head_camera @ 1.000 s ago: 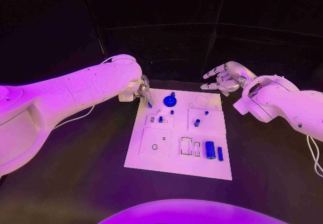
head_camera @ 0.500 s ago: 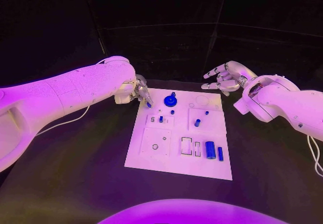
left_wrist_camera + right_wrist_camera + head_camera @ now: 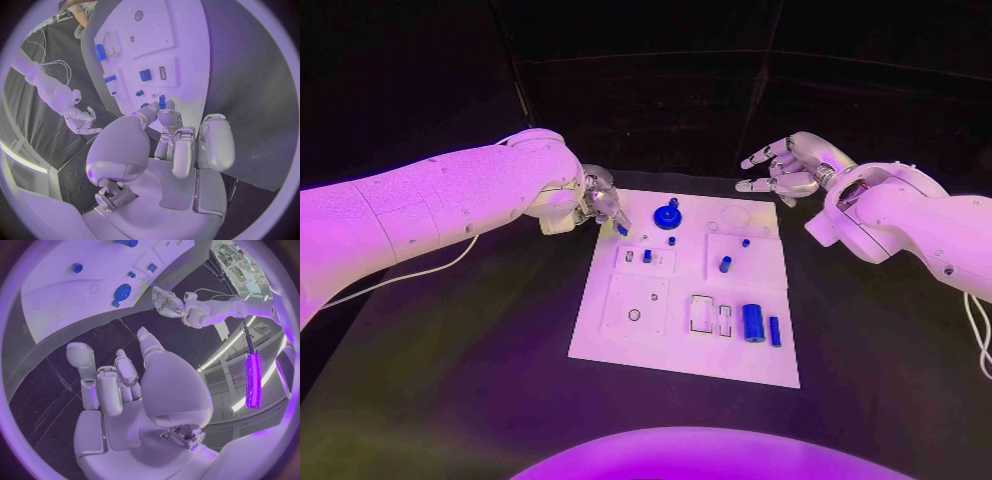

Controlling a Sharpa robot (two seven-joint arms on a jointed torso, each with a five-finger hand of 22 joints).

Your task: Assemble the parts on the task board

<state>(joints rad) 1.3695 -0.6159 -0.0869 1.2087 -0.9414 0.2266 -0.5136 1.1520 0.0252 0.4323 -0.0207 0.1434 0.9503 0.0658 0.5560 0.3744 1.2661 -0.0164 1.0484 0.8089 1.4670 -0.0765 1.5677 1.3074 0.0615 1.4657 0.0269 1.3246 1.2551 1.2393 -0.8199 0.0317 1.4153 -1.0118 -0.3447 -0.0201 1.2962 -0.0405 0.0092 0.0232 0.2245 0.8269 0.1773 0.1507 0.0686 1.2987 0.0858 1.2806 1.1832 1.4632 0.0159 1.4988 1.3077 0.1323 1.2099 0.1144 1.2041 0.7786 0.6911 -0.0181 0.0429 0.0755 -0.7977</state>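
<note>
- White board [image 3: 635, 345] is lying flat in the middle of the black counter [image 3: 473, 380], so both hands can be reaching it from the sides.
- Blue parts are sitting on it: a round knob [image 3: 668, 215] near the far edge, a small peg [image 3: 724, 264] in the middle, and a fat bar [image 3: 751, 322] with a thin bar [image 3: 773, 330] beside it near the close edge.
- Left hand [image 3: 599, 200] is hanging over the far left corner of the board. Its fingers [image 3: 167, 120] are curling in close together, and a small blue part [image 3: 162, 101] is peeking out just past the tips. I cannot tell if the fingers are pinching it or only hanging over it. I think the hand is there to work on that corner.
- Right hand [image 3: 786, 170] is floating past the far right corner, off the board. Its fingers [image 3: 81, 362] are spread apart and holding nothing. It looks like it is waiting out of the way.
</note>
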